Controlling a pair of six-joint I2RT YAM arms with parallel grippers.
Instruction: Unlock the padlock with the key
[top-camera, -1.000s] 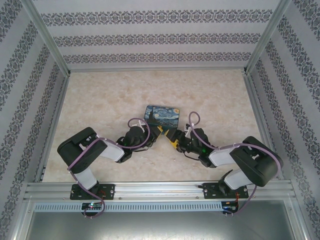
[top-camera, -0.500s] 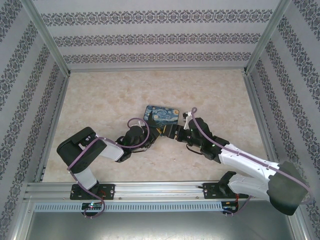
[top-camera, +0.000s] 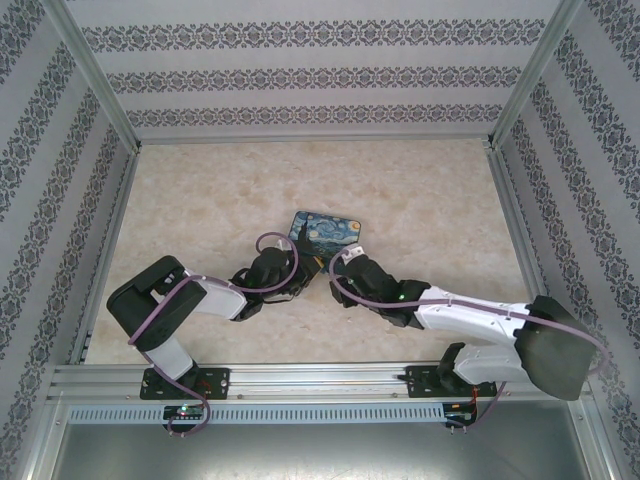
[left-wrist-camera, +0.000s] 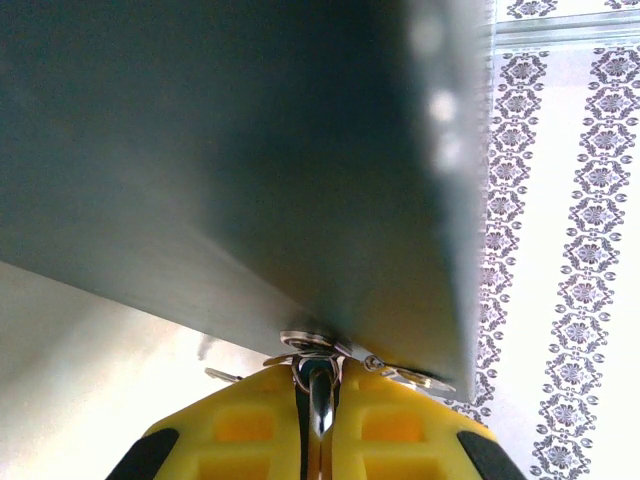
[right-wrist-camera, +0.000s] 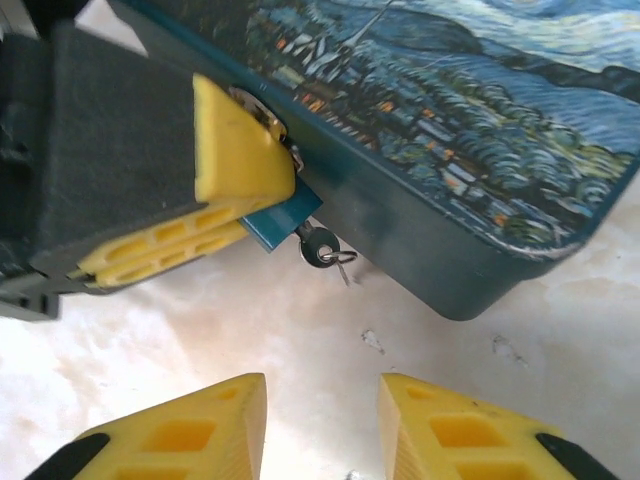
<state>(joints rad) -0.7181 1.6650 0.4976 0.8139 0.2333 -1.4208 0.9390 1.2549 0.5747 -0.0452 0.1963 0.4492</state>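
Observation:
In the right wrist view the tiny teal padlock (right-wrist-camera: 285, 222) is pinched between the yellow fingers (right-wrist-camera: 235, 160) of my left gripper, hard against the side of the painting-print box (right-wrist-camera: 470, 130). The small dark key (right-wrist-camera: 318, 247) sticks out of the padlock's underside, a thin wire ring hanging from its head. My right gripper (right-wrist-camera: 322, 425) is open just short of the key, touching nothing. In the left wrist view my left gripper (left-wrist-camera: 320, 405) is shut on the padlock's silvery shackle (left-wrist-camera: 320, 385) under the box's grey wall. From above, left gripper (top-camera: 303, 266) and right gripper (top-camera: 337, 262) meet at the box's near edge.
The box (top-camera: 326, 230) lies mid-table on the marble-patterned tabletop (top-camera: 420, 190). Patterned walls with metal frame posts (top-camera: 95, 85) enclose the workspace. The right arm's forearm (top-camera: 470, 315) stretches low across the near right of the table.
The right arm has turned its gripper and holds it just in front of the key. The left arm has hardly moved and keeps hold of the padlock.

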